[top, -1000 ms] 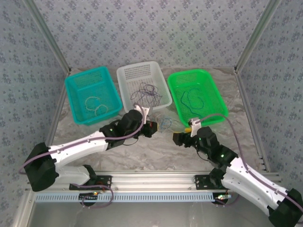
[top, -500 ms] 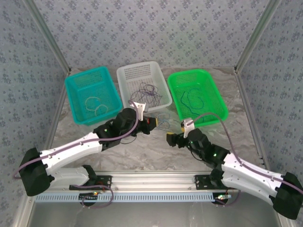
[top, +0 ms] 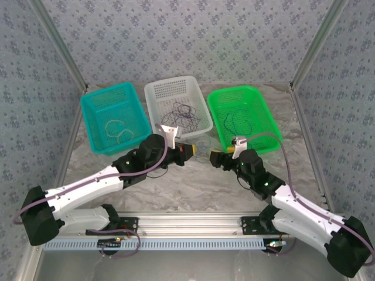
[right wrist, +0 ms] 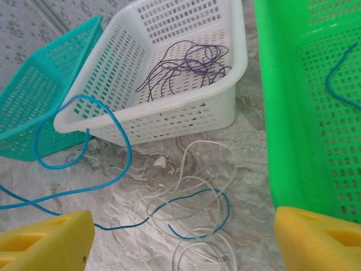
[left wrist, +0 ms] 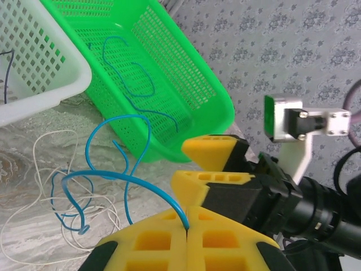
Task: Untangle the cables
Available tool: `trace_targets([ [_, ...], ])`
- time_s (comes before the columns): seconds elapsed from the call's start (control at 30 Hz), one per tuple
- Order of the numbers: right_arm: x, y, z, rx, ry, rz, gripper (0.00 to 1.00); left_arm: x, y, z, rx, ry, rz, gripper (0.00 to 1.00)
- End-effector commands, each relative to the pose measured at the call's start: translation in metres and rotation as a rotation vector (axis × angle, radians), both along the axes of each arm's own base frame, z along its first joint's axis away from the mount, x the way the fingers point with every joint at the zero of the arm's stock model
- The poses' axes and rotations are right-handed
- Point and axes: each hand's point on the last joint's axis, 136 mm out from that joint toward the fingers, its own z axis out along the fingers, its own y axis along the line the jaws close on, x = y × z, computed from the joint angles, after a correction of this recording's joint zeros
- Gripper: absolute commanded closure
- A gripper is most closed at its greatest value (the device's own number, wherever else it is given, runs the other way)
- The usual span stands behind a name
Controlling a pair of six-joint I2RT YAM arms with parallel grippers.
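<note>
A tangle of blue cable and pale cream cable lies on the marble table in front of the white basket. My left gripper is shut on one end of the blue cable, which arcs up off the table from the cream cable. In the top view the left gripper and right gripper face each other across the tangle. My right gripper is open just above the tangle, with nothing between its fingers.
Three baskets stand behind the tangle. The teal basket holds cream cables. The white basket holds dark purple cables. The green basket holds a blue cable. The right gripper's yellow fingers are close to the left gripper.
The right gripper has moved forward toward the tangle and the left gripper. The left gripper has risen with the blue cable.
</note>
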Motion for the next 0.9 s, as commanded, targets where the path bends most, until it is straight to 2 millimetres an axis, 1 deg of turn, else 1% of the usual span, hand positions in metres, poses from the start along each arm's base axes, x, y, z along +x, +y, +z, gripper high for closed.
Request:
trace_targets([
  [0.0, 0.002, 0.021, 0.017, 0.114, 0.009, 0.064, 0.15, -0.002, -0.002, 0.015, -0.059, -0.019, -0.016, 1.00],
  [0.07, 0.005, 0.025, 0.016, 0.133, 0.018, 0.067, 0.15, -0.003, -0.003, 0.016, -0.065, -0.020, -0.022, 1.00],
  [0.2, 0.011, 0.033, 0.027, 0.168, 0.005, 0.077, 0.15, -0.003, -0.003, 0.015, -0.065, -0.021, -0.025, 1.00],
  [0.33, 0.016, 0.035, 0.032, 0.188, 0.001, 0.077, 0.15, -0.003, -0.003, 0.013, -0.069, -0.020, -0.023, 1.00],
  [0.43, 0.018, 0.037, 0.033, 0.237, 0.038, 0.071, 0.18, -0.003, -0.003, 0.013, -0.070, -0.023, -0.020, 1.00],
  [0.57, 0.020, 0.045, 0.032, 0.269, 0.088, 0.089, 0.22, -0.002, -0.001, 0.016, -0.078, -0.037, -0.014, 1.00],
  [0.63, 0.021, 0.048, 0.028, 0.272, 0.117, 0.087, 0.24, -0.002, 0.000, 0.017, -0.084, -0.043, -0.010, 1.00],
  [0.77, 0.026, 0.054, 0.025, 0.270, 0.134, 0.093, 0.27, -0.002, 0.001, 0.021, -0.098, -0.052, -0.007, 1.00],
  [0.87, 0.031, 0.055, 0.022, 0.247, 0.142, 0.087, 0.31, -0.004, 0.002, 0.023, -0.104, -0.057, -0.009, 1.00],
])
